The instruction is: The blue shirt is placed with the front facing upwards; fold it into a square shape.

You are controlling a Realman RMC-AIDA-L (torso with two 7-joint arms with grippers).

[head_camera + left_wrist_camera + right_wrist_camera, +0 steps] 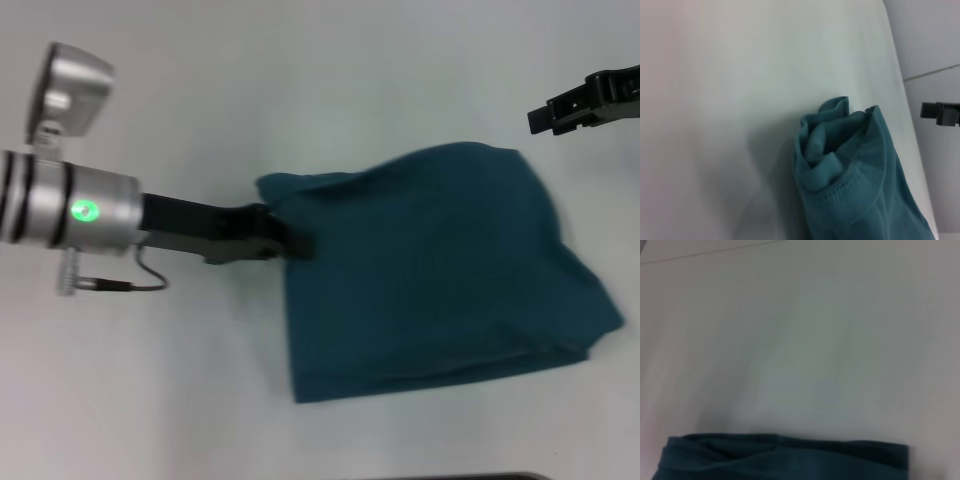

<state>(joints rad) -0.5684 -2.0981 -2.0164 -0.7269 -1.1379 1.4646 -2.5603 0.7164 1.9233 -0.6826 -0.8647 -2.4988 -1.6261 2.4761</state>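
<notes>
The blue shirt (440,270) lies folded into a rough rectangle on the white table, plain side up with no lettering showing. My left gripper (288,240) reaches in from the left and is shut on the shirt's left edge, where the cloth bunches up. In the left wrist view that bunched, hemmed fold of the shirt (840,165) fills the lower middle. My right gripper (575,105) hangs above the table beyond the shirt's far right corner, apart from the cloth, and also shows as the right gripper (940,112) far off. A folded edge of the shirt (785,455) shows in the right wrist view.
The white table (300,80) stretches bare around the shirt. A thin dark strip (480,477) shows at the near edge. In the left wrist view the table's edge (905,100) runs past the shirt, with grey floor beyond it.
</notes>
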